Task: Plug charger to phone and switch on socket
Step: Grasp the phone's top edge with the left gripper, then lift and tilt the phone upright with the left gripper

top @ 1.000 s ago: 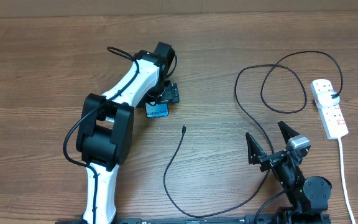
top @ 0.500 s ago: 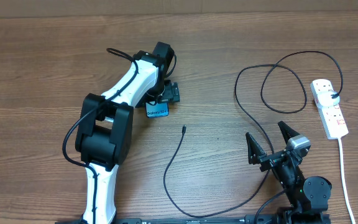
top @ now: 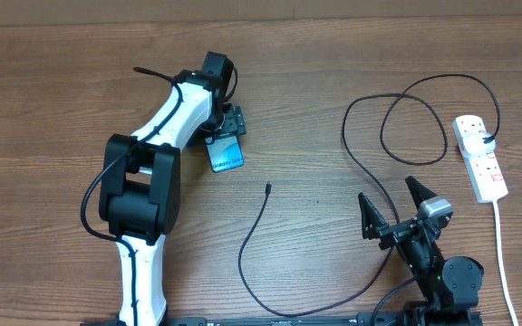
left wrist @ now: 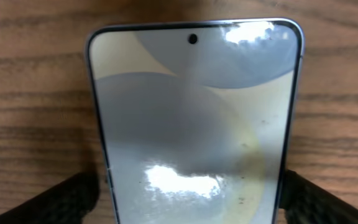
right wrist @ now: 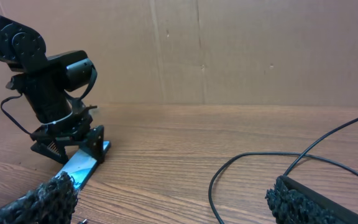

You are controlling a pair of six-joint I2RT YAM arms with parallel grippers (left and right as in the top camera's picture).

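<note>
1. Nearest the robot's base, the right gripper (top: pixel 386 190) hovers above the table (top: pixel 62 81) with its jaws spread wide and nothing between them. Its own camera shows bare wood and a stretch of black cable between the two fingers.
2. Just beyond and to the left, the charger (top: pixel 263 210) lies loose on the wood. The cable runs along the near edge, curves up, and ends in a small connector tip (top: pixel 268 188) that rests free and touches nothing.
3. The tip lies near the phone (top: pixel 227 155) but clearly apart from it, on its right and nearer the base.
4. The phone lies face up at a slight slant, its blue screen lit, with dark lettering at the end towards the base.
5. The left gripper (top: pixel 227 138) sits over the phone's far end with the jaws set wide. One of its black fingers (left wrist: pixel 67 199) flanks each long edge of the phone. I cannot tell whether they press on the edges or merely stand beside them.
6. Over at the right edge, the socket (top: pixel 480 156) lies well apart from the phone. It has a black plug (top: pixel 488 138) in its far end, and its white cord (top: pixel 501 244) trails back towards the base.
7. The charger's cable loops widely between the socket and the right arm.
8. Farthest back, a brown cardboard wall (right wrist: pixel 229 50) closes off the table.
</note>
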